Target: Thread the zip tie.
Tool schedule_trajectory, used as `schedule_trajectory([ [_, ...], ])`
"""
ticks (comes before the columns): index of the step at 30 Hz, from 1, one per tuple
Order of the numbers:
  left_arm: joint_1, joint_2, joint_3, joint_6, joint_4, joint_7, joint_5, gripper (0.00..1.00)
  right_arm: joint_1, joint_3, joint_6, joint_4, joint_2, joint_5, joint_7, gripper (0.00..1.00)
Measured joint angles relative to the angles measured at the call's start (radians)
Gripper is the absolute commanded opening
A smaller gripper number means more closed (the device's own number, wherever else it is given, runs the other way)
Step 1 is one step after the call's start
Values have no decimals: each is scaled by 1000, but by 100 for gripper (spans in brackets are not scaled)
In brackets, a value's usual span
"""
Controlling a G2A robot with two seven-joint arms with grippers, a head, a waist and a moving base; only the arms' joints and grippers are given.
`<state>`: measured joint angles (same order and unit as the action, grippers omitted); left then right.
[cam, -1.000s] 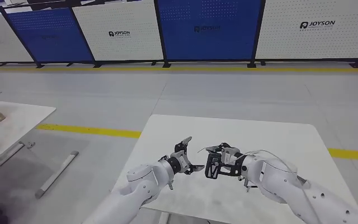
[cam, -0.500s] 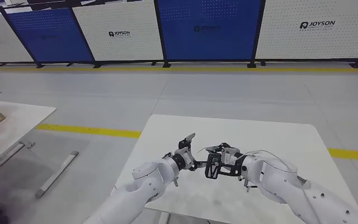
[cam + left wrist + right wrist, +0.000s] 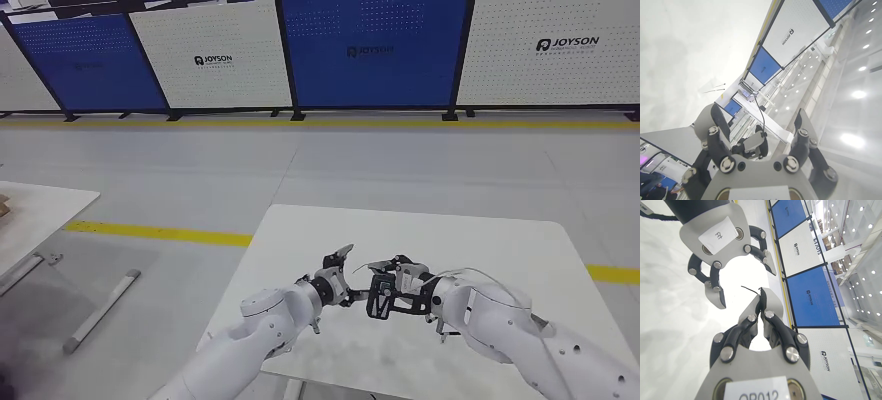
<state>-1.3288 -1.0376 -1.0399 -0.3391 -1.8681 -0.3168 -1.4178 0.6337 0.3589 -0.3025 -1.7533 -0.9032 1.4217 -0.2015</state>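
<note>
My right gripper [image 3: 761, 294] is shut on a thin black zip tie [image 3: 750, 290], whose short free end pokes out past the fingertips. Facing it, my left gripper [image 3: 749, 290] stands open, and the tie's end lies in the gap between its fingers without touching them. In the top view both grippers meet tip to tip above the white table [image 3: 480, 240], the left gripper [image 3: 350, 275] beside the right gripper [image 3: 370, 290]. In the left wrist view the open left gripper [image 3: 759, 115] frames the right gripper [image 3: 753, 142], and a thin black strand [image 3: 762, 118] rises from it.
Two loose black zip ties [image 3: 715, 89] lie on a white surface beyond the grippers in the left wrist view. Blue and white partition panels [image 3: 370, 50] stand far behind the table. Another white table [image 3: 40, 215] sits at the left.
My left gripper has moved right, closer to the right gripper, staying open. The right arm has kept still with the tie.
</note>
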Motion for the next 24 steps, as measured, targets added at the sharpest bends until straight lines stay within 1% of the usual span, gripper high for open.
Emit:
schedule_trajectory([
  [3,-3,-1,-3,-1,1,4,-4,32,0,0,0,0,0,0,0,0],
  [7,-3,-3,-3,-1,0,2,-5,27,0,0,0,0,0,0,0,0],
  [9,-3,-4,-2,-1,0,1,-6,29,0,0,0,0,0,0,0,0],
  [10,-2,-5,-1,-1,0,1,-7,37,0,0,0,0,0,0,0,0],
  [11,-2,-5,-1,-1,0,1,-9,37,0,0,0,0,0,0,0,0],
  [12,-2,-6,-2,-1,0,1,-10,34,0,0,0,0,0,0,0,0],
  [13,-3,-6,-2,-1,1,2,-11,33,0,0,0,0,0,0,0,0],
  [14,-3,-7,-3,-1,1,3,-12,28,0,0,0,0,0,0,0,0],
  [16,-4,-8,-3,-1,2,3,-13,24,0,0,0,0,0,0,0,0],
  [20,-5,-10,-4,-1,2,6,-14,10,0,0,0,0,0,0,0,0],
  [21,-5,-11,-3,-1,3,6,-13,9,0,0,0,0,0,0,0,0],
  [23,-4,-12,-1,-1,4,6,-11,0,0,0,0,0,0,0,0,0],
  [24,-3,-13,0,-1,5,6,-11,0,0,0,0,0,0,0,0,0],
])
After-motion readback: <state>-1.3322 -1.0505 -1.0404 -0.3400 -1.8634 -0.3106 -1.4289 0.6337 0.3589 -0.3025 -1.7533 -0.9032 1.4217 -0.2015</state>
